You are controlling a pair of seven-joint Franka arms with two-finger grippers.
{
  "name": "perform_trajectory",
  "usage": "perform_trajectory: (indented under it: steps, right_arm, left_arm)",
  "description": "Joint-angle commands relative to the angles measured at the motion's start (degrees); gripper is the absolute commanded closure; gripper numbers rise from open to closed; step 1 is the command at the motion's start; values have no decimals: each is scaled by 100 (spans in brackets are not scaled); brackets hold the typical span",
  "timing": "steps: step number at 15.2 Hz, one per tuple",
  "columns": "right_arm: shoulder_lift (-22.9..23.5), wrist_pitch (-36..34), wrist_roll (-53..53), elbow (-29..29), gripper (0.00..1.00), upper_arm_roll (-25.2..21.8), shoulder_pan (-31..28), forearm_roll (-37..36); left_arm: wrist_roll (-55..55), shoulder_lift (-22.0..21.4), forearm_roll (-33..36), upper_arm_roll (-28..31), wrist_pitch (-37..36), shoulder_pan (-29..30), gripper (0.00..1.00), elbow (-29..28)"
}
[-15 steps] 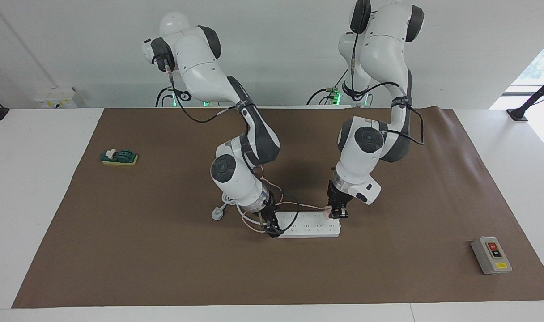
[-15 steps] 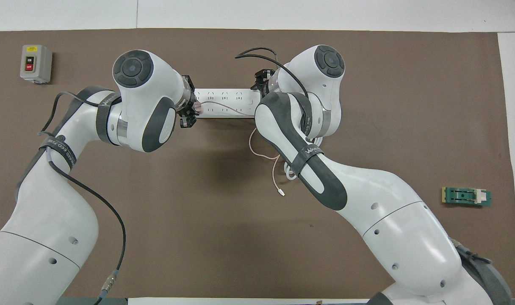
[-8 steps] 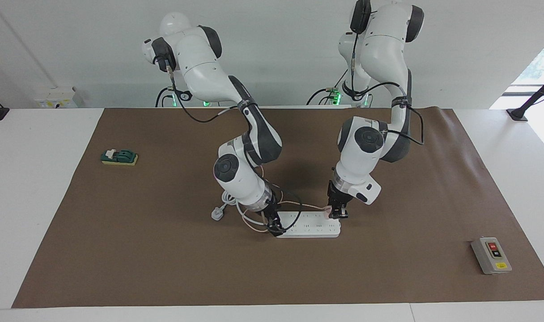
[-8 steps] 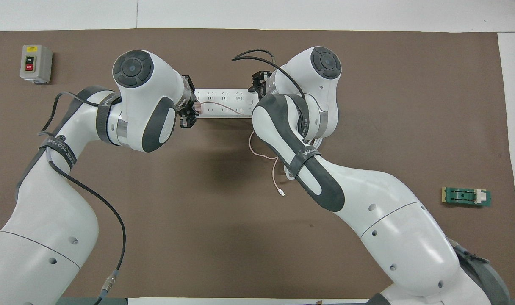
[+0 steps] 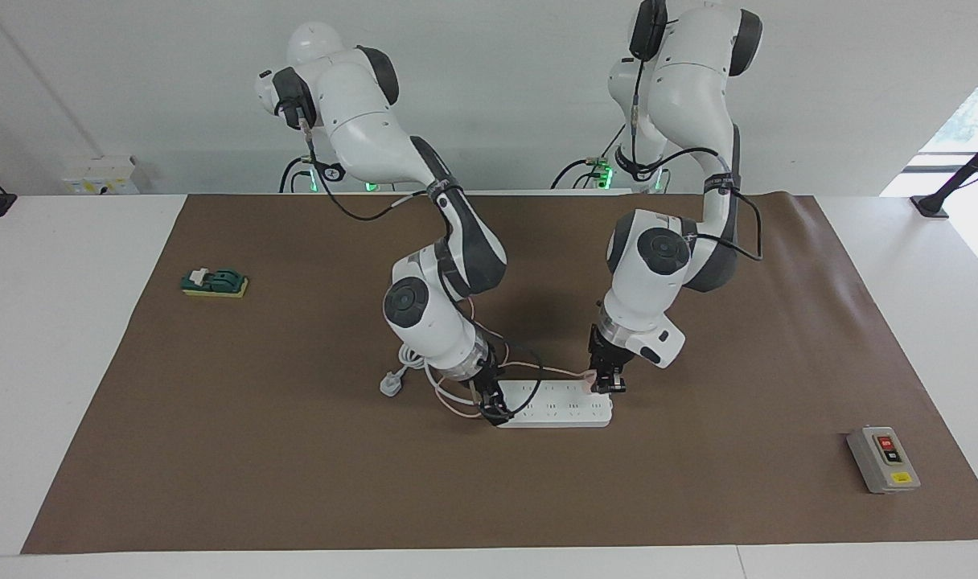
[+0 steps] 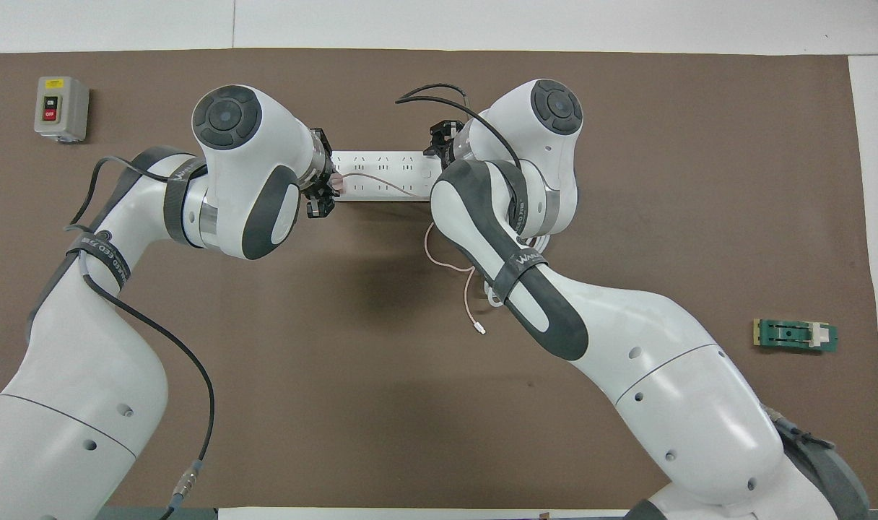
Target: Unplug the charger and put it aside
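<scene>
At the power strip's (image 5: 555,404) end, the left gripper (image 5: 606,386) is clenched beside the pink charger (image 5: 592,381); the right gripper's grip I cannot tell.

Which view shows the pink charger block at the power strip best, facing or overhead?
The overhead view. There the charger peeks out pink beside the left gripper, shut next to it at the end of the power strip, its cable trailing across the strip. In the facing view the charger is only a pink sliver at the gripper's fingers.

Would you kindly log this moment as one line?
left claw: shut beside charger, plugged in power strip | right claw: on strip's other end
</scene>
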Motion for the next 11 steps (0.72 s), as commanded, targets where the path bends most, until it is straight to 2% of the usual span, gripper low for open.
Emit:
perform_trajectory:
  steps: [1,11]
  right_arm:
    - [156,146,-170,192,2,25,-50,-53]
    - [297,-118,-161,290,2,51,2,61]
  left_arm:
    - [21,58,40,65,259,-68,100,-184]
    - [12,49,49,74,232,-68,100,-175]
